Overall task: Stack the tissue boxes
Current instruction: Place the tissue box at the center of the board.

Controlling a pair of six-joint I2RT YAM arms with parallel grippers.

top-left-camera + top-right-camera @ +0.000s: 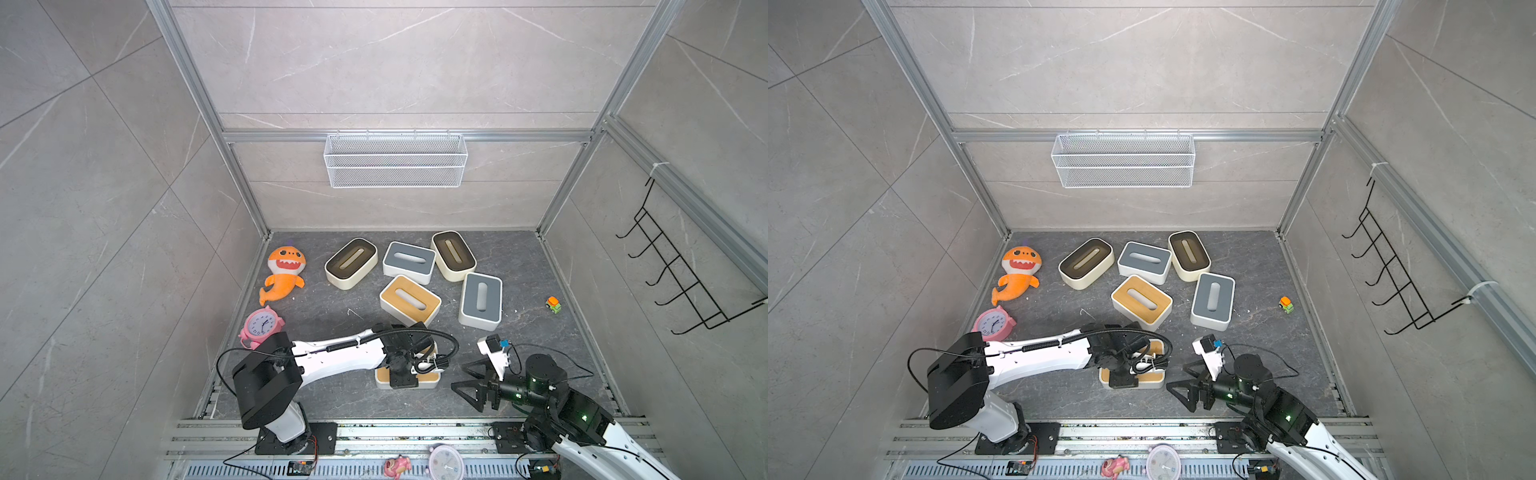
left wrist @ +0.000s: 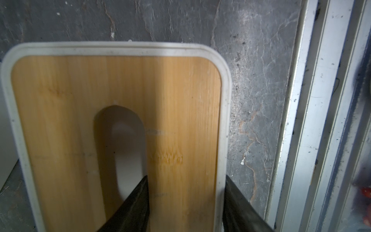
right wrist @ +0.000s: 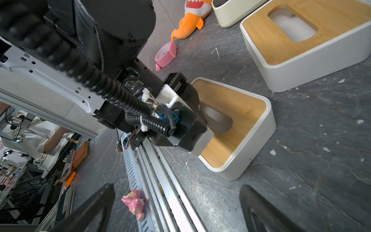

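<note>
**A:** where's the left gripper (image 2: pixel 186 176) at?

**B:** on the wood-lid box (image 1: pixel 428 377), which sits flat right by the front rail (image 1: pixel 415 432). one finger's down in the slot, the other's against the outside wall. squeezing or loose? can't tell tbh

**A:** and the right gripper (image 1: pixel 457 376)?

**B:** spread wide, nothing in it, also near the rail. the other five boxes (image 1: pixel 410 300) lie unstacked, farther from it
</note>
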